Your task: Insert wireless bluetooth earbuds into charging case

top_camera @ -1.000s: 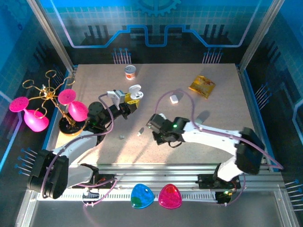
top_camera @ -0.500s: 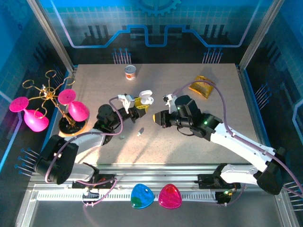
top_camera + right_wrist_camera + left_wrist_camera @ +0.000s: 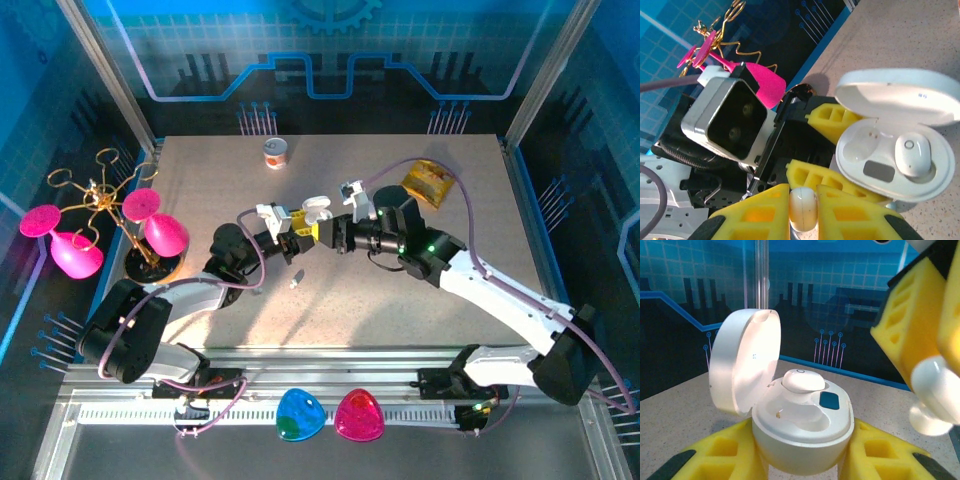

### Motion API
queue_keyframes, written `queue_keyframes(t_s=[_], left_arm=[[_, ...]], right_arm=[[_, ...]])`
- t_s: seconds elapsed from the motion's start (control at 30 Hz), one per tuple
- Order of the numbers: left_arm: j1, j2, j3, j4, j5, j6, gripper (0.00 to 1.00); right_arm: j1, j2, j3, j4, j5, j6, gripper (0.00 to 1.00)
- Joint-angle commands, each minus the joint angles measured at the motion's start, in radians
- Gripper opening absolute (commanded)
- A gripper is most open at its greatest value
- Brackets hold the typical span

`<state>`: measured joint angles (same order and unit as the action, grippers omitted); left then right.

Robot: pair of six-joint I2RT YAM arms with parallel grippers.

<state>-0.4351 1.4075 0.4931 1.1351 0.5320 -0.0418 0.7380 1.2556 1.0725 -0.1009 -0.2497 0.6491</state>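
Above the table (image 3: pixel 420 290), our left gripper (image 3: pixel 298 224) clamps the open case (image 3: pixel 802 432); our right gripper (image 3: pixel 325 233) pinches a light, slick earbud (image 3: pixel 803 209), seemingly mid-body.

The left gripper (image 3: pixel 802 462) clamps a round white charging case (image 3: pixel 800 432) between its yellow fingers (image 3: pixel 720 457). The lid (image 3: pixel 742 365) stands open, tipped up on the left. One earbud (image 3: pixel 802 381) sits in the far socket and the near-left socket is bare. At the right edge, the right gripper (image 3: pixel 939 360) hangs beside the case, pinching a second earbud (image 3: pixel 935 397).
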Motion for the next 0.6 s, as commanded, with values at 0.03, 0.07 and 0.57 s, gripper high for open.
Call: queue_keyframes(t_s=[0.03, 0.07, 0.57], left_arm=[[-0.01, -0.004, -0.013, 0.034, 0.033, 0.032, 0.24], [-0.01, -0.004, -0.016, 0.037, 0.034, 0.031, 0.25], [-0.015, -0.018, -0.018, 0.037, 0.04, 0.037, 0.24]], right_arm=[[-0.022, 0.028, 0.053, 0.042, -0.025, -0.013, 0.13], [-0.025, 0.035, 0.059, 0.038, -0.025, -0.016, 0.13], [-0.034, 0.109, 0.103, 0.0, 0.047, -0.058, 0.13]])
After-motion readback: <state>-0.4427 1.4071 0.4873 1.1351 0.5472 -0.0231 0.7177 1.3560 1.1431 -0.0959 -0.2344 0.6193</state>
